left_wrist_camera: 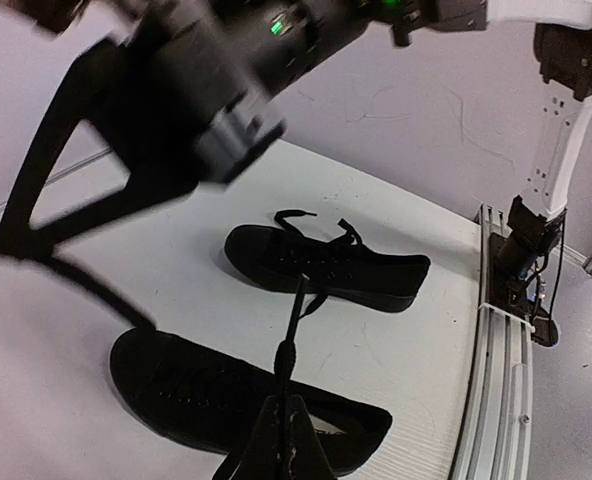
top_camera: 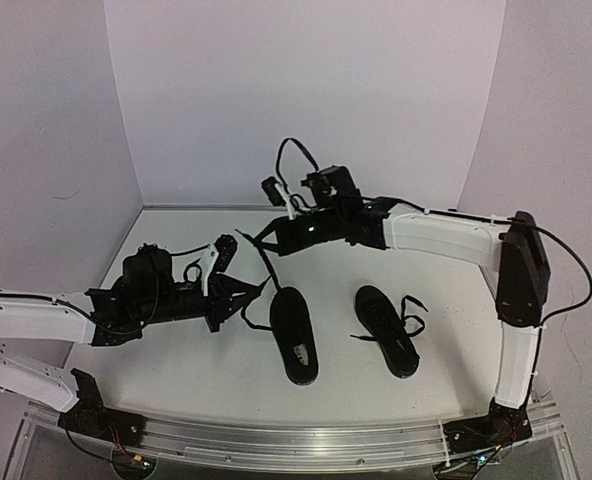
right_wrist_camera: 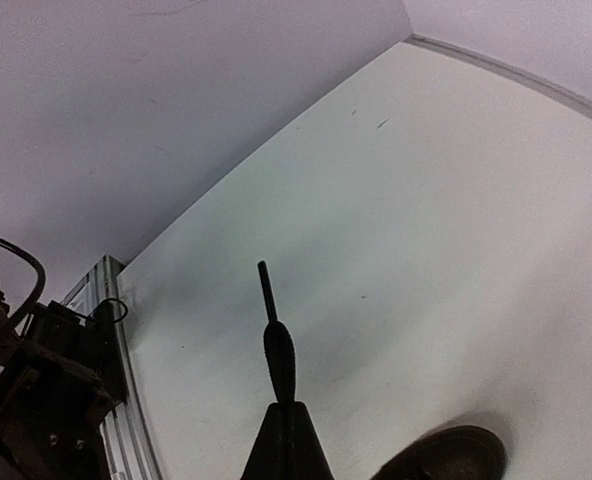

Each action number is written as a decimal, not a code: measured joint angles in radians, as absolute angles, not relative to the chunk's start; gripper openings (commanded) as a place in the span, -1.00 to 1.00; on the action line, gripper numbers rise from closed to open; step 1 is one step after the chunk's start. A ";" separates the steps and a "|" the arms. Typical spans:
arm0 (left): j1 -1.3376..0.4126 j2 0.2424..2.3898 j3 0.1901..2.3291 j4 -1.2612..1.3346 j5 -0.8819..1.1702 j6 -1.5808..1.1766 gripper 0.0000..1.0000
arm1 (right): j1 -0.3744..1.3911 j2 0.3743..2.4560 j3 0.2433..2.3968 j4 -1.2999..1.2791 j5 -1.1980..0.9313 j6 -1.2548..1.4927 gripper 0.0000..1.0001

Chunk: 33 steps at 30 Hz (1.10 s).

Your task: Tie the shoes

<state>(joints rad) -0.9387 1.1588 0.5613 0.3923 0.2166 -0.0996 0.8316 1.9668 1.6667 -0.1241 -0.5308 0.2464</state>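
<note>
Two black shoes lie side by side on the white table. Both laces of the left shoe (top_camera: pixel 294 338) (left_wrist_camera: pixel 206 395) are lifted off it. My left gripper (top_camera: pixel 263 289) (left_wrist_camera: pixel 284 408) hangs just above and left of its toe, shut on one lace end (left_wrist_camera: pixel 288 350), whose stiff tip pokes out past the fingertips. My right gripper (top_camera: pixel 261 239) (right_wrist_camera: pixel 287 412) is farther back and higher, shut on the other lace end (right_wrist_camera: pixel 279 358). The left shoe's toe (right_wrist_camera: pixel 444 455) shows below it. The right shoe (top_camera: pixel 386 328) (left_wrist_camera: pixel 326 266) lies untouched with its laces loose (top_camera: pixel 411 308).
White walls close in the back and both sides of the table (top_camera: pixel 206 370). An aluminium rail (top_camera: pixel 296 445) (left_wrist_camera: pixel 496 350) runs along the near edge, carrying both arm bases. The right arm (top_camera: pixel 446 237) (left_wrist_camera: pixel 206 70) stretches across above the shoes towards the left.
</note>
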 measured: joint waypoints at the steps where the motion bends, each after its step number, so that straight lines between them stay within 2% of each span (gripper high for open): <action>1: -0.947 1.149 0.561 0.392 0.217 -0.090 -1.00 | 0.851 2.005 1.691 -0.120 -0.544 0.252 -1.00; 3: -0.962 1.134 0.561 0.392 0.217 -0.074 -1.00 | 0.884 2.072 1.732 -0.118 -0.563 0.266 -0.97; 4: -0.968 1.130 0.561 0.391 0.217 -0.069 -1.00 | 0.896 2.098 1.743 -0.119 -0.571 0.272 -0.82; 7: -0.981 1.127 0.561 0.384 0.215 -0.051 -1.00 | 0.929 2.161 1.764 -0.122 -0.599 0.298 -0.13; 9: -0.984 1.127 0.561 0.373 0.213 -0.045 -1.00 | 0.941 2.178 1.765 -0.137 -0.611 0.306 0.10; 11: -0.986 1.126 0.561 0.364 0.206 -0.039 -1.00 | 0.940 2.171 1.748 -0.138 -0.610 0.314 0.17; 15: -0.987 1.126 0.560 0.341 0.181 -0.019 -1.00 | 0.905 2.089 1.645 -0.139 -0.600 0.315 0.13; 22: -0.987 1.158 0.562 0.268 0.114 0.040 -1.00 | 0.798 1.932 1.542 -0.239 -0.568 0.247 -0.18; 33: -0.987 1.251 0.562 0.244 0.066 0.082 -1.00 | 0.819 2.037 1.530 -0.426 -0.561 0.152 -0.28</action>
